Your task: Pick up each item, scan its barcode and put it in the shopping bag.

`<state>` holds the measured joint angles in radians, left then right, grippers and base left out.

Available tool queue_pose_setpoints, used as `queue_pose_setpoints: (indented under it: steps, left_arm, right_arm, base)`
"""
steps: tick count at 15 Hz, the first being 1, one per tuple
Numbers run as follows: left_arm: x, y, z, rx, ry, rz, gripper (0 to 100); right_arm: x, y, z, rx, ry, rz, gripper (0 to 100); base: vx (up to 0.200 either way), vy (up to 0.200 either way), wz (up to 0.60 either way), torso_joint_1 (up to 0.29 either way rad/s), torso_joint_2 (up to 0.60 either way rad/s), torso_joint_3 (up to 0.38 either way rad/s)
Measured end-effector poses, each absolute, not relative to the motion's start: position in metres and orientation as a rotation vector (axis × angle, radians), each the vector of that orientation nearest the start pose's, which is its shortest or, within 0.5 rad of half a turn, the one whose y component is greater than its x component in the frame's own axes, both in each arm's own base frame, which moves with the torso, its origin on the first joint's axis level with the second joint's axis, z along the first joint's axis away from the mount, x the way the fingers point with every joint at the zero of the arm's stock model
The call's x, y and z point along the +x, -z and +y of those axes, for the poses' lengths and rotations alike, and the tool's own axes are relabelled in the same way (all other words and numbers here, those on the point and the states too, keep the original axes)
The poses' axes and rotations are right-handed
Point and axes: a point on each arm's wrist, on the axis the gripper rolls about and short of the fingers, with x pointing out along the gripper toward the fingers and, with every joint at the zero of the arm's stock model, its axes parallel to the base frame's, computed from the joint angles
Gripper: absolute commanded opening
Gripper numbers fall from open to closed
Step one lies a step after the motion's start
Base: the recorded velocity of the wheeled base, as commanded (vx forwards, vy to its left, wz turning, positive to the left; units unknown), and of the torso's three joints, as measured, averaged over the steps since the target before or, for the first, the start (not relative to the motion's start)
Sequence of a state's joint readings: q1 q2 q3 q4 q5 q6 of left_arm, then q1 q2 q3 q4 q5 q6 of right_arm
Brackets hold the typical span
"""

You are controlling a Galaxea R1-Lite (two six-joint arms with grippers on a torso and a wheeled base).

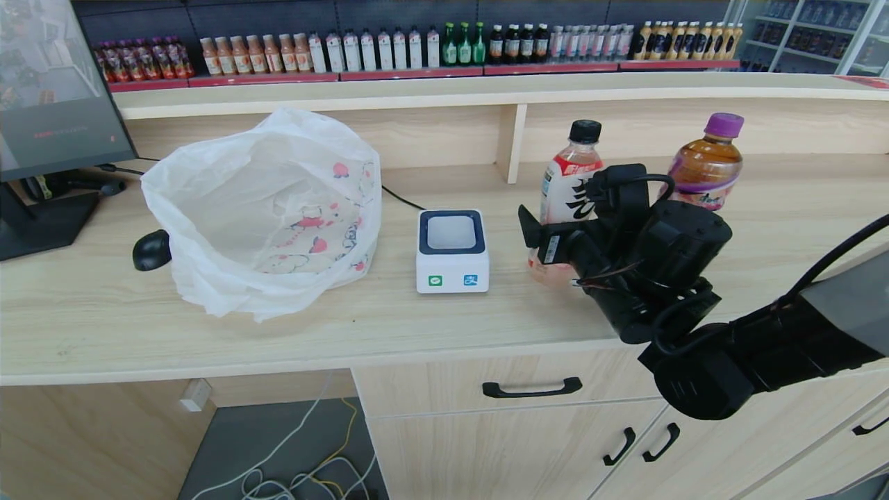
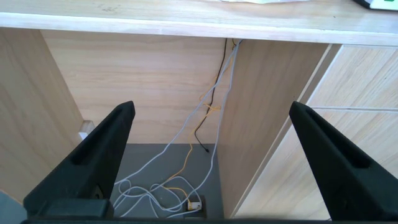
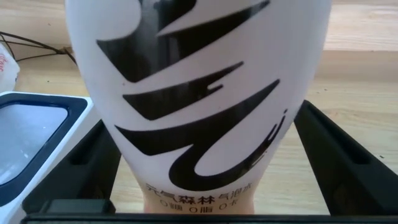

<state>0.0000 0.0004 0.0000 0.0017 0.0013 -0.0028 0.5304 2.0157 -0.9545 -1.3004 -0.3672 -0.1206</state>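
A pink drink bottle (image 1: pixel 573 173) with a black cap and a white label stands on the wooden counter (image 1: pixel 104 305), right of the white barcode scanner (image 1: pixel 451 250). My right gripper (image 1: pixel 555 243) is open around its lower body, one finger on each side. In the right wrist view the bottle (image 3: pixel 199 93) stands between the fingers (image 3: pixel 87 168), with the scanner (image 3: pixel 31 137) beside it. A brown tea bottle (image 1: pixel 705 167) with a purple cap stands farther right. The white shopping bag (image 1: pixel 264 208) gapes open left of the scanner. My left gripper (image 2: pixel 211 118) is open, nearly level, in front of the counter edge and above its height.
A monitor (image 1: pixel 55 83) and a black mouse (image 1: pixel 151 250) sit at the counter's left end. A raised shelf runs behind the counter, with a divider (image 1: pixel 512 142) near the pink bottle. Drawers (image 1: pixel 531 389) and loose cables (image 2: pixel 180 180) lie below the counter.
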Motion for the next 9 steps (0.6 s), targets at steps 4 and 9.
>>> queue_pose_setpoints:
  steps: [4, 9]
  left_arm:
    - [-0.0228, -0.0753, 0.0, -0.003, -0.001, 0.002, 100]
    - [-0.0228, -0.0753, 0.0, -0.002, -0.001, 0.002, 100]
  right_arm:
    - [0.3322, -0.1763, 0.1853, -0.015, -0.15, -0.226, 0]
    - [0.3325, -0.1761, 0.1857, -0.015, -0.15, -0.229, 0]
  base:
    - [0.0, 0.0, 0.0, 0.0, 0.0, 0.0]
    - [0.0, 0.0, 0.0, 0.0, 0.0, 0.0]
